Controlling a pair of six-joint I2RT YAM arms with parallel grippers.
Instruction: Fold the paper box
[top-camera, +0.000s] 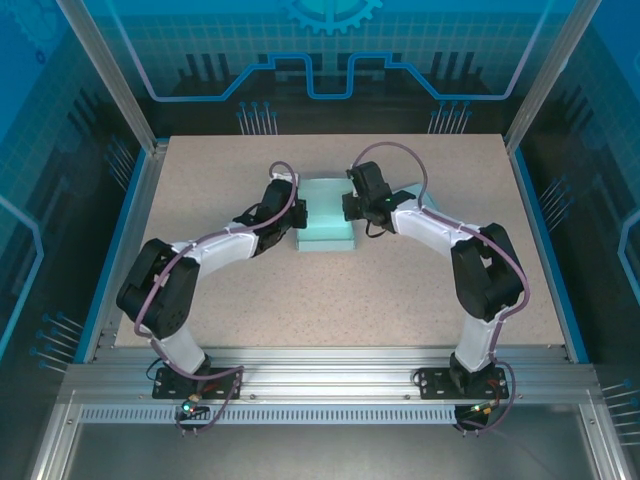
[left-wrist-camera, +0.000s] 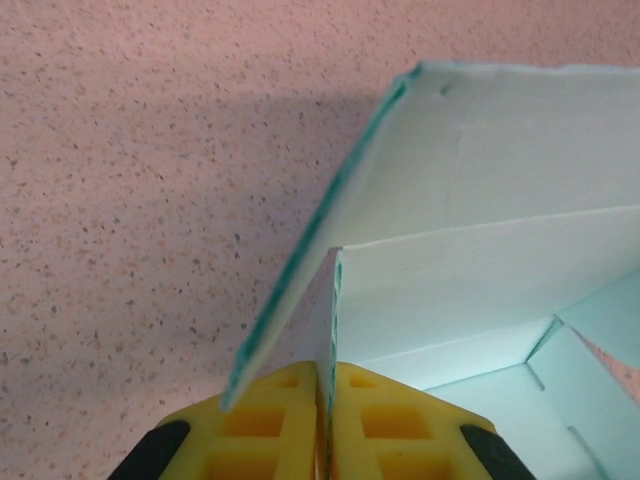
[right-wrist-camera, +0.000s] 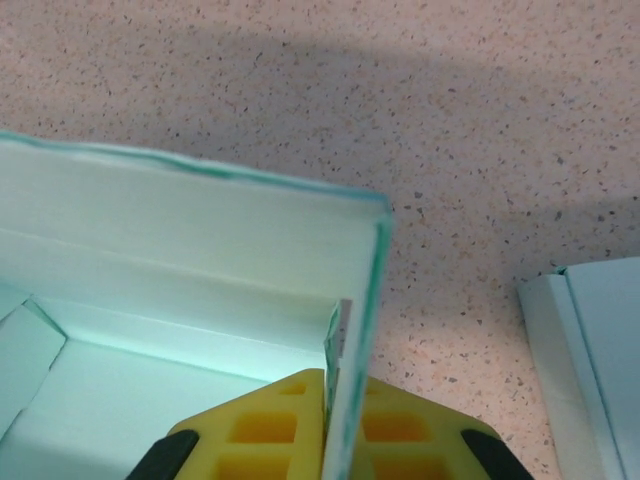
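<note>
The pale teal paper box (top-camera: 325, 222) sits open-topped on the speckled table, between the two arms. My left gripper (top-camera: 298, 216) is at the box's left side. In the left wrist view its yellow fingers (left-wrist-camera: 285, 420) are shut on the thin upright edge of the box's (left-wrist-camera: 500, 150) side wall, and an outer flap leans out to the left. My right gripper (top-camera: 351, 206) is at the box's right side. The right wrist view shows its gripper (right-wrist-camera: 340, 378) shut on the box's (right-wrist-camera: 200, 220) right wall, where two layers of card meet.
A second pale teal box (right-wrist-camera: 590, 350), closed, stands on the table to the right of the open box. Speckled beige table (top-camera: 330, 290) stretches toward the arm bases. Metal frame posts and blue panels border the table.
</note>
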